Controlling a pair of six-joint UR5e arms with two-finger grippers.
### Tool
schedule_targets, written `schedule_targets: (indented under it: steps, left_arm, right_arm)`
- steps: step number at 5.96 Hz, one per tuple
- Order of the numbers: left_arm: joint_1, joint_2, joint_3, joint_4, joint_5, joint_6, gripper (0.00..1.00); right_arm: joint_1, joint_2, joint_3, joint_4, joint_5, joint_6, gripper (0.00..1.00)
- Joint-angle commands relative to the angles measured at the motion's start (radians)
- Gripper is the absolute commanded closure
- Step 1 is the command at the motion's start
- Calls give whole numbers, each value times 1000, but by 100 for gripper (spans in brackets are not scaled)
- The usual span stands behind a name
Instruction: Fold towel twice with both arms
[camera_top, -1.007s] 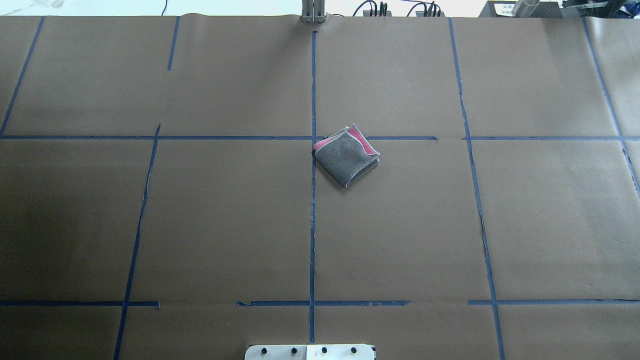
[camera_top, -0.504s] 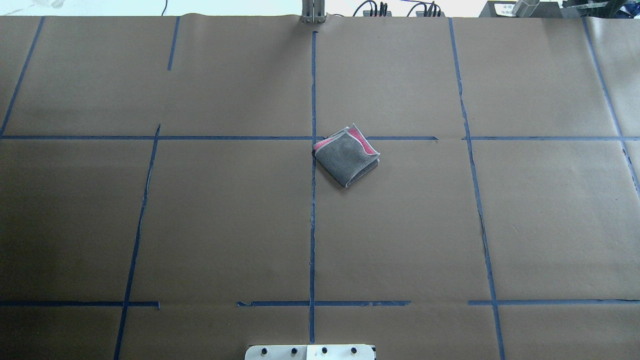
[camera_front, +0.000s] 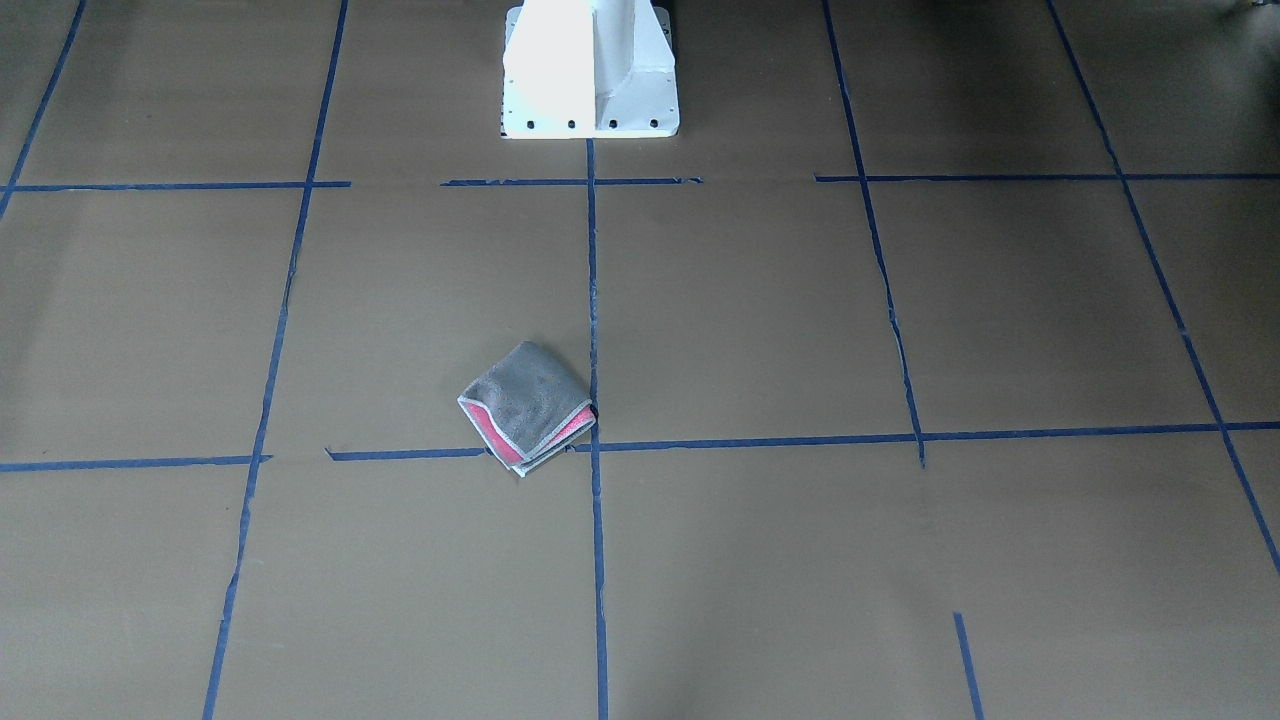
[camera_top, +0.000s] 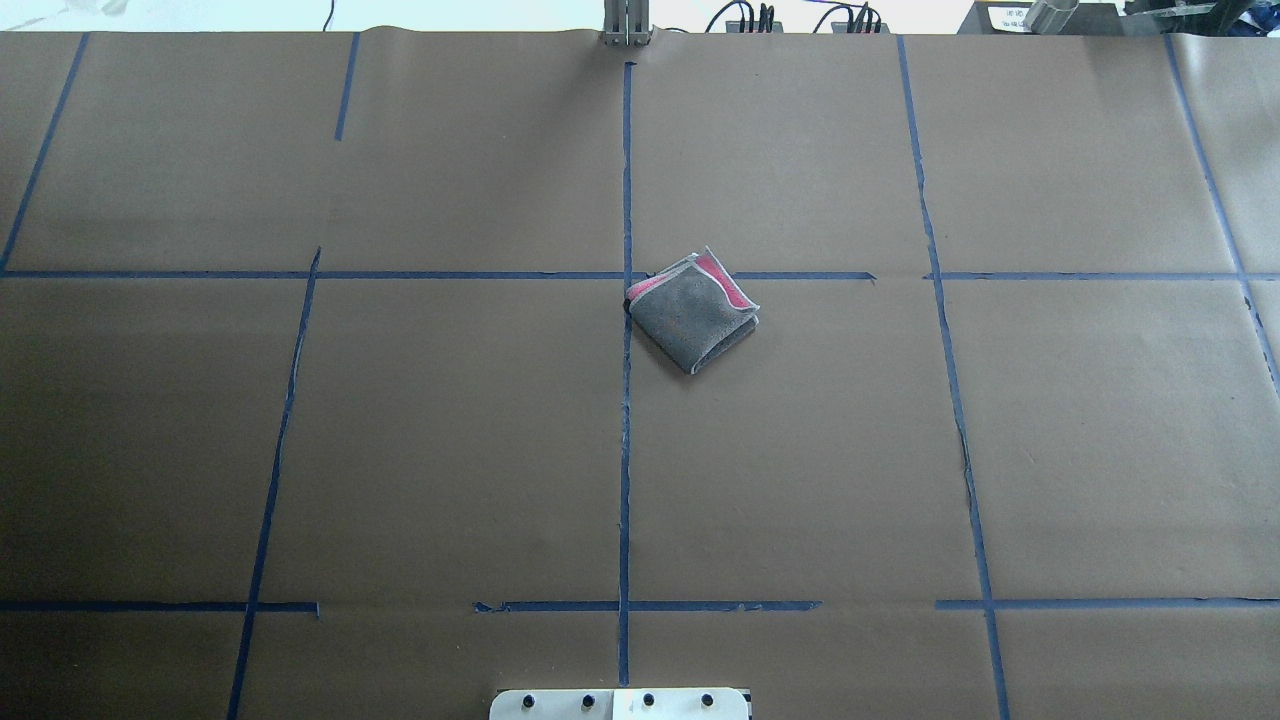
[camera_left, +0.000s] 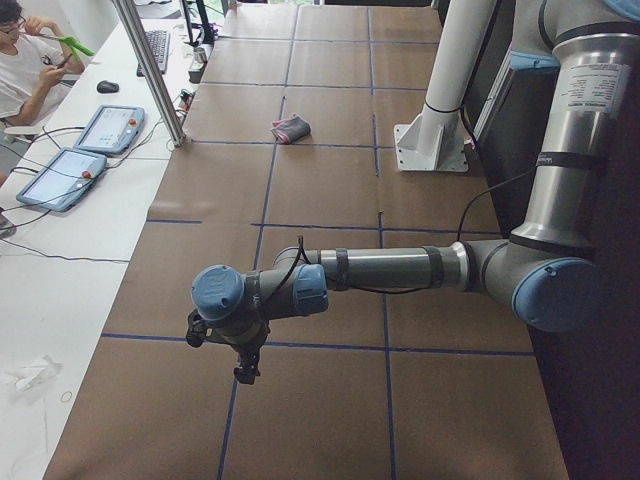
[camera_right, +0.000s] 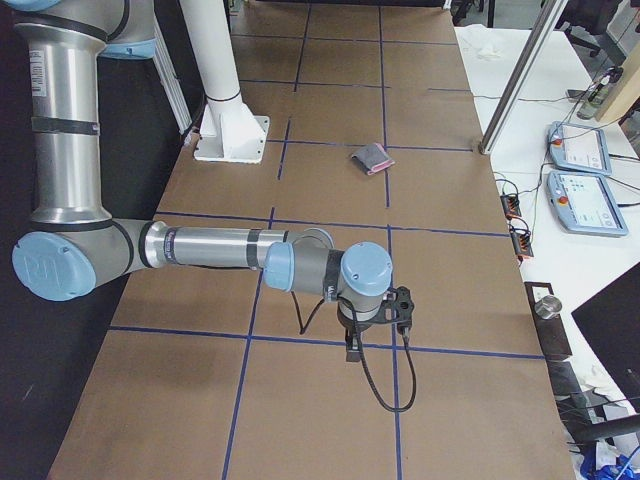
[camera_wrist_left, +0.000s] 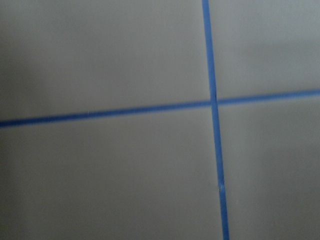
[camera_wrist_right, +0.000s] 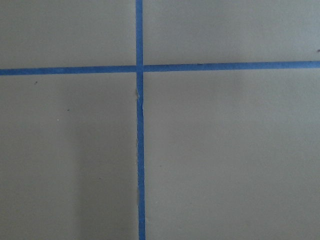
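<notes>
1 towel (camera_top: 692, 318), 2 arms (camera_left: 400, 268) (camera_right: 210, 248) (1 pedestal (camera_front: 590, 70))

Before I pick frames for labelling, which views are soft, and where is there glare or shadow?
Left wrist view: blurred, tape cross smeared. Right wrist view: sharper. Front-facing view: white pedestal base blown out, towel crisp. Overhead view: table darker on its left.

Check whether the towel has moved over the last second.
No. In the overhead view the towel lies just right of the centre tape line, its left corner touching that line, exactly as in both earlier pictures.
</notes>
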Motion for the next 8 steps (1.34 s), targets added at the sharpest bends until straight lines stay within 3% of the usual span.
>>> schedule_targets:
  steps: [1,4,6,8]
  left_arm:
    - [-1,25,-47,10,1,5,0]
    - [1,56,-95,12,4,2,0]
    - [5,55,-94,12,3,0,0]
    - [5,55,-94,12,3,0,0]
  right_arm:
    - [2,-28,6,1,4,2,0]
    - [2,-29,8,-1,13,8,0]
    - [-25,-12,104,-1,21,156,0]
    - [-39,-15,102,-1,20,163,0]
